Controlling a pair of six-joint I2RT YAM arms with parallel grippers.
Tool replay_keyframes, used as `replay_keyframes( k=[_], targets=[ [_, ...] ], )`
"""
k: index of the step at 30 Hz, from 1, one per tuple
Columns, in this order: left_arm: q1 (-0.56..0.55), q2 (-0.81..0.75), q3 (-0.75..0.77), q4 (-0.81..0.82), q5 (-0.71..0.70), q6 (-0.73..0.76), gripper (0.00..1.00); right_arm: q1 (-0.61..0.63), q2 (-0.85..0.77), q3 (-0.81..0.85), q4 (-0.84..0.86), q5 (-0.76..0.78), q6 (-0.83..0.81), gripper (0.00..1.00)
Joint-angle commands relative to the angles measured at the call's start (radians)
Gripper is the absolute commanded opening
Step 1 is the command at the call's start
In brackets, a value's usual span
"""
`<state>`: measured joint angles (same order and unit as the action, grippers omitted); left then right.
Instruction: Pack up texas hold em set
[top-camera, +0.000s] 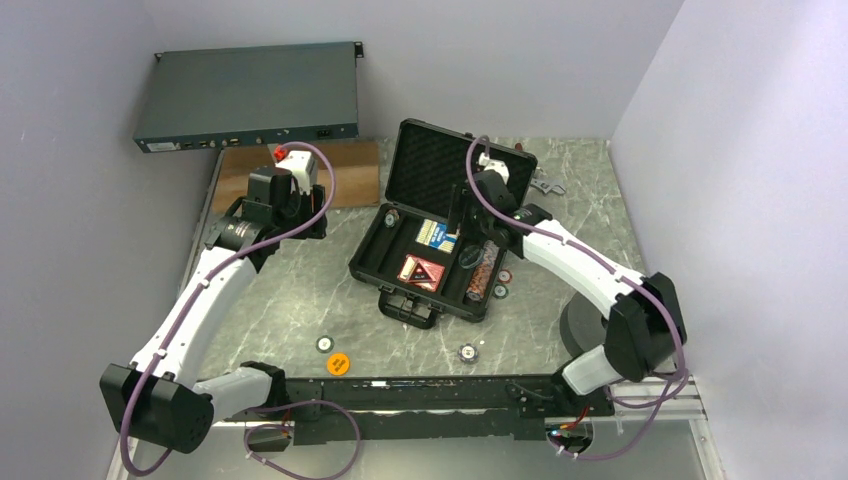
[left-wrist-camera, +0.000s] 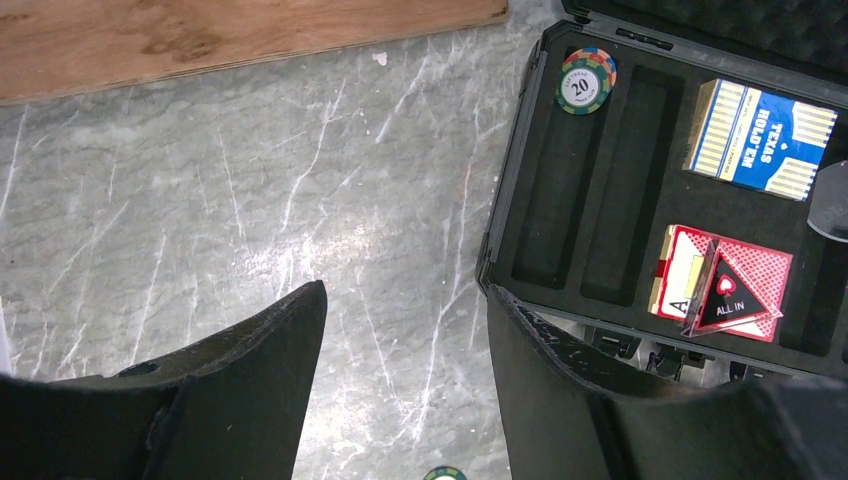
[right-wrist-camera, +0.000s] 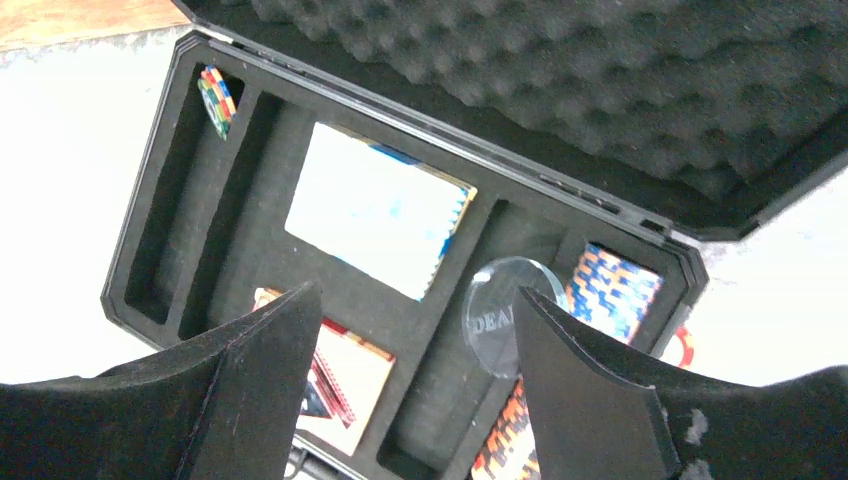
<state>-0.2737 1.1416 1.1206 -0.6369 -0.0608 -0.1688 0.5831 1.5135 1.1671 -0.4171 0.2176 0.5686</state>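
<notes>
Right wrist view: right gripper (right-wrist-camera: 412, 295) is held spread, empty, above case (right-wrist-camera: 165, 240); dealer disc (right-wrist-camera: 510, 315) just below is seemingly slotted for packing.

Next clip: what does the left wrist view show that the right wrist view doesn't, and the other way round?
Only the left wrist view: a loose chip lying on the table at the bottom edge, and a readable 20 on a chip in the leftmost slot.
Only the right wrist view: the row of chips filling a right-hand slot, and the lettering on the clear disc.
Both: the open case, the blue deck, the red deck and the few chips in the leftmost slot.
</notes>
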Motion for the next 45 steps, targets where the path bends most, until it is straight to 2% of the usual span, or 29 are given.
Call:
replay_keyframes(
  k=[1,14,24,31,40,45],
  targets=[
    [-0.004,-0.029,0.006,0.013,-0.015,0.013,0.65,-0.007,-0.091,-0.051,-0.053,0.009,0.020,0.73],
    [-0.011,-0.026,0.007,0.006,-0.027,0.014,0.65,-0.063,-0.136,-0.154,-0.052,-0.086,0.104,0.70],
    [-0.021,-0.025,0.005,0.005,-0.040,0.016,0.65,-0.104,-0.115,-0.229,0.049,-0.186,0.092,0.64],
    [-0.025,-0.022,0.006,0.002,-0.046,0.018,0.65,-0.120,-0.075,-0.223,0.070,-0.199,0.076,0.62],
    [-0.028,-0.023,0.005,0.002,-0.048,0.017,0.65,-0.121,-0.034,-0.224,0.037,-0.141,0.103,0.61],
    [-0.031,-0.025,0.004,0.002,-0.050,0.017,0.65,-0.121,-0.015,-0.253,0.092,-0.194,0.115,0.61]
  ],
)
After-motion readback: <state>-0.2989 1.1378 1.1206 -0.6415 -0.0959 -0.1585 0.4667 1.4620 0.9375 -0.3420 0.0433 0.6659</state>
